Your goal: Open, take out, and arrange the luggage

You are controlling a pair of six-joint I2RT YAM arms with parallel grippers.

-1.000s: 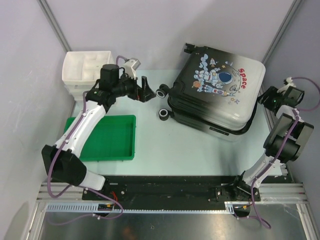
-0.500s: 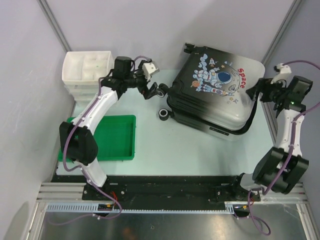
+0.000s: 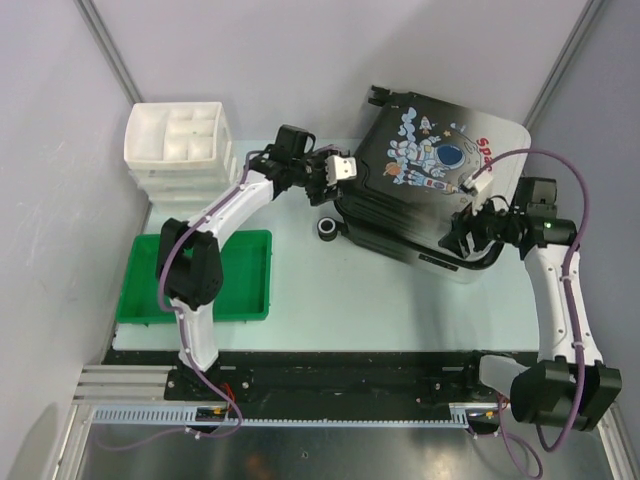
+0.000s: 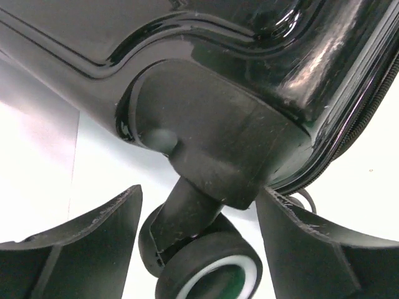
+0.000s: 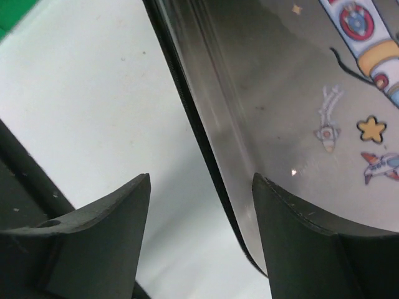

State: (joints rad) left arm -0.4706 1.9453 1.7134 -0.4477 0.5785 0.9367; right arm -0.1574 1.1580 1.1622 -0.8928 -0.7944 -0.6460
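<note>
The luggage (image 3: 430, 180), a closed hard-shell suitcase with an astronaut cartoon and "Space" lettering, lies flat at the back right of the table. My left gripper (image 3: 335, 180) is open at its left end, its jaws on either side of a black wheel (image 4: 209, 265) under the dark shell (image 4: 249, 75). My right gripper (image 3: 462, 232) is open over the suitcase's near right edge. In the right wrist view the shell's rim and zip line (image 5: 206, 143) run between the two fingers (image 5: 312, 237). A second wheel (image 3: 326, 229) sticks out lower on the left end.
A white compartmented drawer box (image 3: 180, 148) stands at the back left. A flat green tray (image 3: 232, 275) lies on the table's left, near the left arm's base. Grey walls close in the back and both sides.
Both arms have closed in on the suitcase. The left gripper moved right onto the upper wheel. The right gripper swung from the right wall down and left onto the near edge.
</note>
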